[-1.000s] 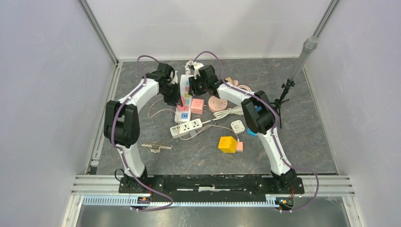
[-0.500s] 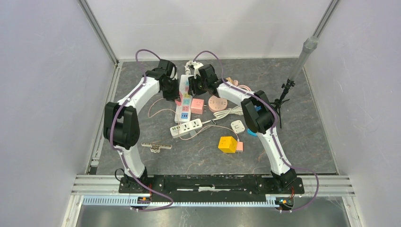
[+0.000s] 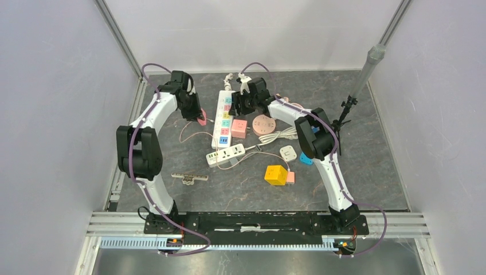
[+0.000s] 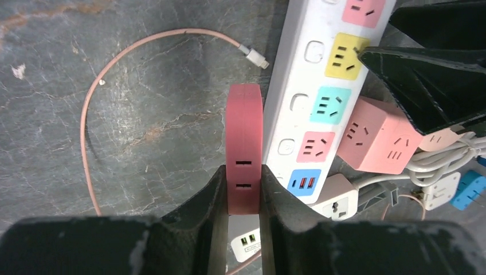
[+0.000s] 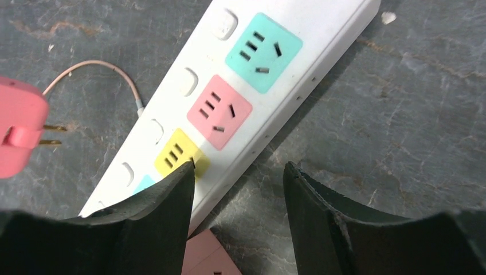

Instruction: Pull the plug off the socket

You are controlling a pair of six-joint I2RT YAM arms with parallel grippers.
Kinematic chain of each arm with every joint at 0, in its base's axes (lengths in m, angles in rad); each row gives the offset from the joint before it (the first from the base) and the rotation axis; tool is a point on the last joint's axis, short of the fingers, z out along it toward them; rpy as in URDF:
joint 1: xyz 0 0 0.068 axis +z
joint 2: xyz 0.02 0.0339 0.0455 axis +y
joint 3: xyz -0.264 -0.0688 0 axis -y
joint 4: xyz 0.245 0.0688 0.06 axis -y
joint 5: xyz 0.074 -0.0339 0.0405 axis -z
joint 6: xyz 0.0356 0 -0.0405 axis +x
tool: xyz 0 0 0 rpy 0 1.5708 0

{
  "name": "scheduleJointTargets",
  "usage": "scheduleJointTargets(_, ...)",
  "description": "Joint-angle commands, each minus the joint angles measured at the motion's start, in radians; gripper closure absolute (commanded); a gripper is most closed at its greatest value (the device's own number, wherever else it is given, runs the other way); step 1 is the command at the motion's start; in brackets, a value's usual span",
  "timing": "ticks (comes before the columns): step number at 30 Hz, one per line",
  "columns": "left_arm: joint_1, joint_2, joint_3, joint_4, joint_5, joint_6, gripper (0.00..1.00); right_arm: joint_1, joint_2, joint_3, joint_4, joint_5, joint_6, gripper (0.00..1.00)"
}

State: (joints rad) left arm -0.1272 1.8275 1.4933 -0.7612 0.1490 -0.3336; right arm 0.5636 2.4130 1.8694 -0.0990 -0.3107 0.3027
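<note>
My left gripper (image 3: 198, 117) is shut on a pink plug adapter (image 4: 244, 140) and holds it clear of the white power strip (image 3: 223, 117), to its left. In the right wrist view the plug (image 5: 20, 134) shows at the left edge with its two metal prongs bare. The power strip (image 4: 321, 97) has coloured sockets, all without a plug in view. My right gripper (image 3: 238, 104) is open, one finger (image 5: 155, 212) resting over the strip's (image 5: 246, 91) yellow socket (image 5: 182, 157), the other finger beside the strip's edge.
A pink cube socket (image 3: 239, 128), a round pink disc (image 3: 264, 124), a small white strip (image 3: 225, 154), a yellow cube (image 3: 275, 175), a white adapter (image 3: 287, 153) and loose cables lie mid-table. A thin pink cable (image 4: 91, 114) loops left of the strip.
My left gripper has pulled the pink plug off the strip and moved left, away from it. The right gripper has stayed on the strip.
</note>
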Motion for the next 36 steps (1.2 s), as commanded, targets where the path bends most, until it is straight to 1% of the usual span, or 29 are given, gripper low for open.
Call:
scheduleJointTargets(1, 0.039, 0.028, -0.038, -0.005, 0.14, -0.046, 0.89, -0.03, -0.062, -0.027, 0.026, -0.122, 0.016, 0.38)
scheduleJointTargets(6, 0.04, 0.035, -0.078, -0.006, 0.162, -0.039, 0.77, -0.084, -0.092, 0.011, 0.096, -0.227, 0.06, 0.37)
scheduleJointTargets(8, 0.041, 0.043, -0.09, -0.006, 0.158, -0.036, 0.72, -0.096, -0.114, 0.0, 0.143, -0.247, 0.074, 0.37)
scheduleJointTargets(11, 0.043, 0.059, -0.102, -0.015, 0.131, -0.035, 0.67, -0.097, -0.16, -0.045, 0.168, -0.256, 0.08, 0.37)
scheduleJointTargets(12, 0.043, 0.066, -0.099, -0.021, 0.119, -0.036, 0.64, -0.097, -0.171, -0.058, 0.174, -0.26, 0.082, 0.37)
scheduleJointTargets(13, 0.044, 0.073, -0.095, -0.029, 0.106, -0.035, 0.61, -0.097, -0.182, -0.07, 0.173, -0.262, 0.081, 0.37)
scheduleJointTargets(14, 0.045, 0.079, -0.09, -0.037, 0.094, -0.035, 0.55, -0.097, -0.194, -0.078, 0.169, -0.263, 0.077, 0.37)
scheduleJointTargets(18, 0.047, 0.085, -0.071, -0.064, 0.022, -0.037, 0.35, -0.097, -0.247, -0.087, 0.107, -0.246, 0.043, 0.36)
scheduleJointTargets(20, 0.047, 0.075, -0.054, -0.081, -0.022, -0.037, 0.26, -0.097, -0.283, -0.104, 0.074, -0.224, 0.024, 0.36)
scheduleJointTargets(24, 0.047, 0.015, -0.01, -0.113, -0.103, -0.028, 0.14, -0.097, -0.363, -0.156, 0.015, -0.171, -0.014, 0.34)
scheduleJointTargets(27, 0.047, -0.054, 0.014, -0.116, -0.116, -0.024, 0.06, -0.097, -0.429, -0.191, -0.035, -0.103, -0.041, 0.32)
scheduleJointTargets(28, 0.046, -0.083, 0.02, -0.115, -0.112, -0.025, 0.02, -0.097, -0.457, -0.202, -0.057, -0.071, -0.049, 0.32)
scheduleJointTargets(31, 0.044, -0.169, 0.028, -0.114, -0.092, -0.021, 0.0, -0.097, -0.548, -0.275, -0.096, 0.012, -0.066, 0.29)
scheduleJointTargets(36, 0.04, -0.348, 0.02, -0.105, -0.061, 0.017, 0.0, -0.097, -0.801, -0.495, -0.138, 0.173, -0.095, 0.23)
